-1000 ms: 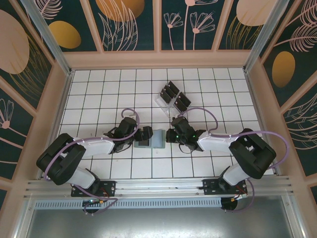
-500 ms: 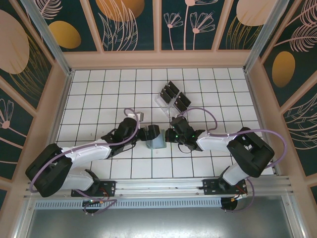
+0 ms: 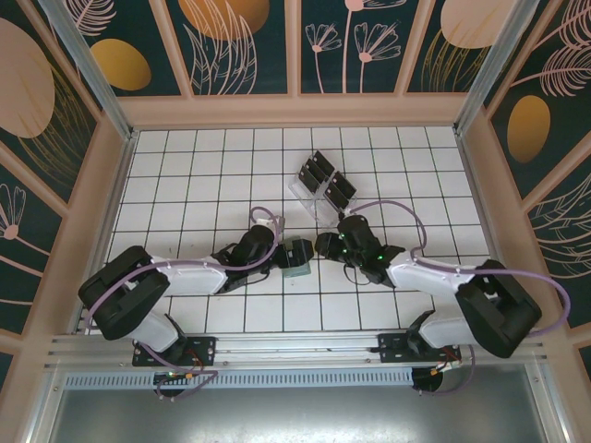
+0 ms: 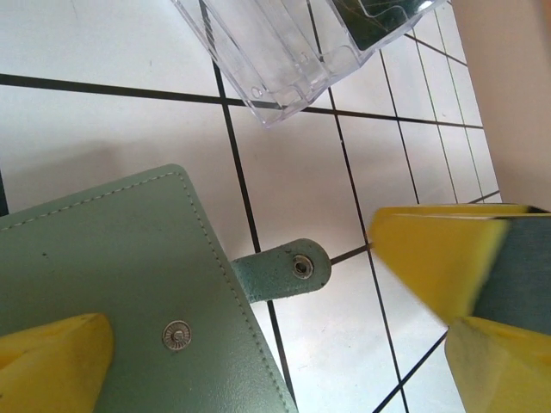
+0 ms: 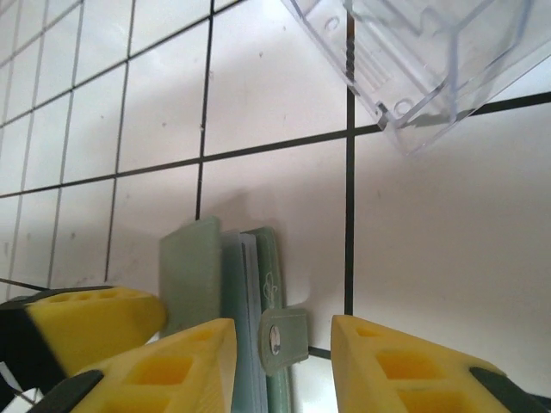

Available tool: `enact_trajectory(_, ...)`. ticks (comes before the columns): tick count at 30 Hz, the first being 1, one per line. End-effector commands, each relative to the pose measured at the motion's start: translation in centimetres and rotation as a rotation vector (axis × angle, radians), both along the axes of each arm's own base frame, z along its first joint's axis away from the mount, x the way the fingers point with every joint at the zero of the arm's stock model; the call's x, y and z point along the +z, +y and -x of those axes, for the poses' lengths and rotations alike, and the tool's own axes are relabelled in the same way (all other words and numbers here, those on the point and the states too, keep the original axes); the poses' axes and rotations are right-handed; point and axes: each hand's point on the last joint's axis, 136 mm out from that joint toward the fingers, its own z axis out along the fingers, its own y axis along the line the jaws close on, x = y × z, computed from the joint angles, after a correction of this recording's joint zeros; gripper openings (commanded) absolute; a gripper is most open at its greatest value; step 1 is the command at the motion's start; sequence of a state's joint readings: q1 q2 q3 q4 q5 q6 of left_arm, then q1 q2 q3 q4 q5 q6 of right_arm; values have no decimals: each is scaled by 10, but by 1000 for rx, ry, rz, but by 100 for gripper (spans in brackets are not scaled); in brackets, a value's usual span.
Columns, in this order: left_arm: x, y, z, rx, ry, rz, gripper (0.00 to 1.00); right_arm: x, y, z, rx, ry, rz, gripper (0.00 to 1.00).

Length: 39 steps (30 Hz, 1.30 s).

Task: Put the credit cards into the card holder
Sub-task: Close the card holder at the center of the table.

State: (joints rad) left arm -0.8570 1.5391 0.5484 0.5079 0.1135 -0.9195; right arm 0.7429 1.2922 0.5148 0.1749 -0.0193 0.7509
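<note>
Right pincer (image 3: pixel 322 246) parted, off one card holder (image 3: pixel 297 260); left pincer (image 3: pixel 280 255) wide

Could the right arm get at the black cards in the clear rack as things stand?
Probably yes. The right gripper sits by the card holder, jaws apart and holding nothing, and the clear rack stands just beyond it over bare tiles, the cards open from above.

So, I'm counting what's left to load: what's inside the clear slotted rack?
Black credit cards stand in the clear slotted rack, in two groups. They overlap from above, so their lower parts and the exact count are hidden.
</note>
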Motion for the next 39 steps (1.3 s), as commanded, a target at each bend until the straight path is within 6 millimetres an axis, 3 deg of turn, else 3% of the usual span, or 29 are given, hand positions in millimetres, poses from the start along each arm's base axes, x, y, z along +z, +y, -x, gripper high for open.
enact_trajectory(1,-4,0,-3,28,-4,9,99,-3,-17,5,-54,19,15,35)
enact_trajectory(4,-12,5,-1,42,4,-6,98,-2,-24,5,-77,18,26,35)
enact_trajectory(13,-38,18,0,86,54,-80,99,8,-18,6,-53,15,23,36)
enact_trajectory(24,11,23,-30,140,-72,-215,99,30,5,15,23,-11,-49,36)
enact_trajectory(31,45,52,-54,235,-166,-335,98,45,30,23,90,-33,-82,33)
enact_trajectory(39,27,97,-66,312,-130,-434,99,53,70,24,197,-40,-110,12)
